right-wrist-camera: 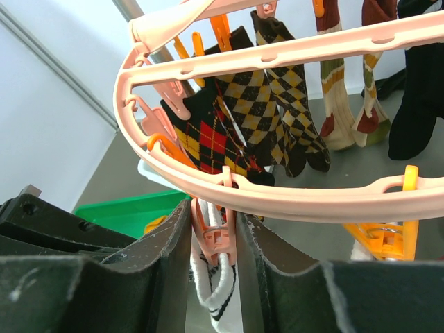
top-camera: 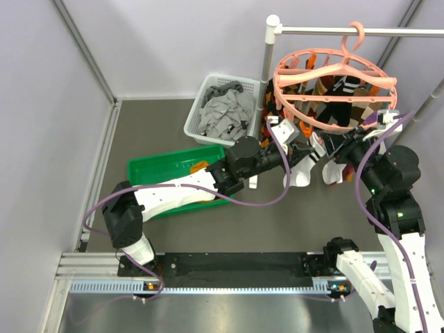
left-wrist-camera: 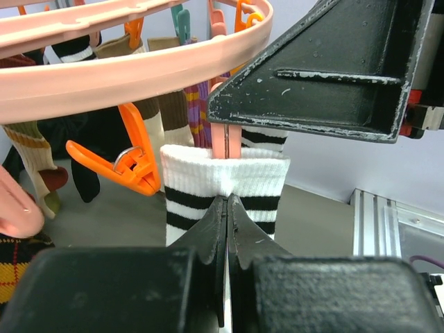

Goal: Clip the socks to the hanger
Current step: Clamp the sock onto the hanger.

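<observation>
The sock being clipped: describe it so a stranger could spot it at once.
Start at the pink ring hanger on the white rail. At its rim hangs a white sock with black bands. Unlike the argyle socks nearby, its cuff is pinched by the left gripper under a pink clip.

The space is enclosed by pale lavender-white walls [top-camera: 41, 104], joined by grey metal strips [top-camera: 83, 48]. A dark grey-brown table [top-camera: 277, 229] is evenly lit. A white rail stand [top-camera: 269, 48] is set at the back right. A white basket [top-camera: 196, 111] of grey garments [top-camera: 225, 111] is placed beside it, and a green tray [top-camera: 159, 170] nearer.
</observation>
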Robot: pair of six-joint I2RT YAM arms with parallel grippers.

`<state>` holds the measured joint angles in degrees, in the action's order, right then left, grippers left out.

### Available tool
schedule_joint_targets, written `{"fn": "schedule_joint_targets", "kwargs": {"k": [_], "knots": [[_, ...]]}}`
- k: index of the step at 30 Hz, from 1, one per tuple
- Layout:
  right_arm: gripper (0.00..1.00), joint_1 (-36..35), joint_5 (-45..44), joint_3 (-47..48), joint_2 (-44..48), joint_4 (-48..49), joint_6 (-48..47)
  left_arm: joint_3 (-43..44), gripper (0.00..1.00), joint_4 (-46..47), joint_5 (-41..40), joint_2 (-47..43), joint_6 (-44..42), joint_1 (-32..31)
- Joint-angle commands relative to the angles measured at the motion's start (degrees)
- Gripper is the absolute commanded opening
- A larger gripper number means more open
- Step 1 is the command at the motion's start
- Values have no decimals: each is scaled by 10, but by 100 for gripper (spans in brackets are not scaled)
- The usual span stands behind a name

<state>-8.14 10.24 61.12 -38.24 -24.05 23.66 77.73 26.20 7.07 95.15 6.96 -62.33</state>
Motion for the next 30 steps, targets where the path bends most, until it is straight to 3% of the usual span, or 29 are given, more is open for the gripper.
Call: {"fn": "schedule_joint_targets", "kwargs": {"k": [1,6,15,19,30], "knots": [[0,-5,3,-4,8,9,4,26,0,51,8,-3,2,-3],[0,-4,2,-6,6,9,4,26,0,54,15,-4,2,-3],[34,-5,-9,0,7,13,2,22,0,49,27,-1,-3,-3],[41,-5,-18,4,8,10,-3,16,1,51,27,0,-2,-3],[59,-5,-43,15,7,1,-19,-14,34,69,6,-12,-13,-3]]}}
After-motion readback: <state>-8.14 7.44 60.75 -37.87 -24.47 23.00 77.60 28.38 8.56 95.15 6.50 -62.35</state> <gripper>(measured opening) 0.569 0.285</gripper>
